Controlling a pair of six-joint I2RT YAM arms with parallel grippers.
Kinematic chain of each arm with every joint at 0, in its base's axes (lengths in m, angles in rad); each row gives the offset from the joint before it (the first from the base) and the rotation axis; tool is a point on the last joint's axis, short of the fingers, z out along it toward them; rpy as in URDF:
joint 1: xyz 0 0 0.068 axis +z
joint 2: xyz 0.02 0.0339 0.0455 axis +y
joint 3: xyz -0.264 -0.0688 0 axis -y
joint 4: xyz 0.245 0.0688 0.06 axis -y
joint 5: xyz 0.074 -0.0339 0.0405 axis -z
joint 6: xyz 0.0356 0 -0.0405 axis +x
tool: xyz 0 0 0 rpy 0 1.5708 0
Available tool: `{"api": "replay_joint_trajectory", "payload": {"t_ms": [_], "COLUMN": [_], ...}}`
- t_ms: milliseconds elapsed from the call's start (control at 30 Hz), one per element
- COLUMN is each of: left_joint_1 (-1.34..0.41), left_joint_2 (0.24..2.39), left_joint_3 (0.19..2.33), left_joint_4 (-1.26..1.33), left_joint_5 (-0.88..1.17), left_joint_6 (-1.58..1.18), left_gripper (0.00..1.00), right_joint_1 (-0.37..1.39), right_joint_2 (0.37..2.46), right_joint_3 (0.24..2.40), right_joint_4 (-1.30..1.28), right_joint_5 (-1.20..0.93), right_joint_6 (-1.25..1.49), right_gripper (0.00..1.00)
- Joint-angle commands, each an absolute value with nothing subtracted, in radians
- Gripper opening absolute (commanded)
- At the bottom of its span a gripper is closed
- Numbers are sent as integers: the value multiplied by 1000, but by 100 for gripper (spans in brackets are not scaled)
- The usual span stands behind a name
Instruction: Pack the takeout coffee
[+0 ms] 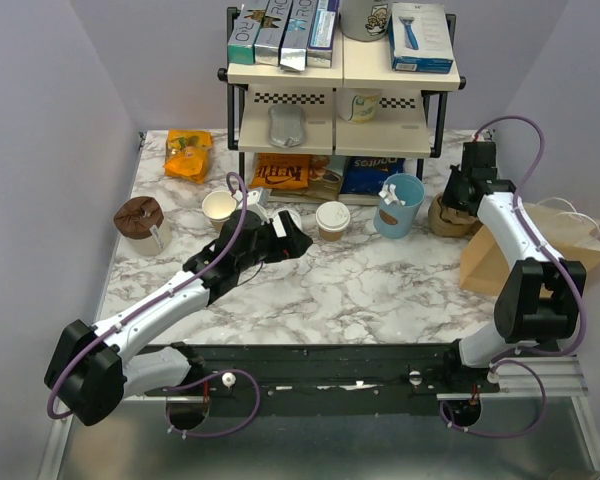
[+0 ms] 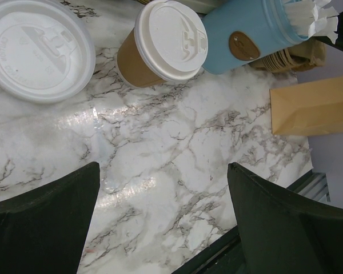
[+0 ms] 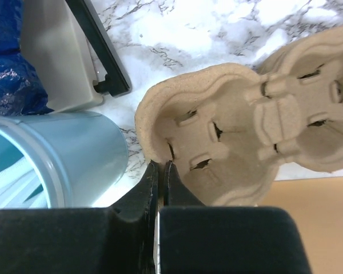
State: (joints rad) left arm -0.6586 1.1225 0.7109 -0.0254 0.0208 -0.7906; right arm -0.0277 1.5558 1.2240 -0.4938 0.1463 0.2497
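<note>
takeout coffee [image 1: 332,220] stands upright on the marble table [image 1: 380,290], between a second white lid [image 2: 37,48] and the blue cup [image 1: 400,205]. i see the left gripper [image 1: 295,240] near it, jaws wide, holding nothing. right gripper [image 3: 160,165] is pinched on the pulp cup carrier [image 3: 246,131] rim.

White lid [image 2: 37,48] & paper bag [image 2: 314,105] cut off at view edges.

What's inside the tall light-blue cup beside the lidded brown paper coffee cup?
Sticking out of the tall light-blue cup are white paper-wrapped pieces, perhaps straws or stirrers. The cup's wall hides their lower ends and whatever lies at the bottom.
</note>
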Motion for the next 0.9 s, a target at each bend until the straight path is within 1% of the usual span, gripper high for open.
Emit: {"api": "replay_joint_trajectory", "payload": {"t_ms": [0,200,367,633,700,800,833,867], "left_joint_1": [-658,-658,-658,-658,-658,-658,-658,-658], "left_joint_2": [1127,1131,1135,1135,1128,1112,1106,1101], "left_joint_3": [713,716,723,727,732,732,730,730], "left_joint_4": [-5,-5,-6,25,25,23,23,20], "left_joint_5": [48,48,55,83,92,107,110,123], "left_joint_6": [-788,-785,-782,-781,-776,-778,-779,-776], "left_gripper": [99,99,99,99,99,99,99,99], "right_joint_1": [-35,-35,-35,-22,-2,135,231,289], "right_joint_2": [1514,1450,1381,1232,1188,1099,1082,1045], "right_joint_3": [1267,1285,1293,1299,1301,1292,1289,1269], "right_joint_4": [-551,-574,-557,-427,-379,-338,-339,-354], "right_joint_5": [216,297,284,8,-57,-83,-104,-116], "right_joint_6": [164,92,22,-104,-182,-329,-371,-464], "right_gripper": [1,1,1,1,1,1,1,1]}}
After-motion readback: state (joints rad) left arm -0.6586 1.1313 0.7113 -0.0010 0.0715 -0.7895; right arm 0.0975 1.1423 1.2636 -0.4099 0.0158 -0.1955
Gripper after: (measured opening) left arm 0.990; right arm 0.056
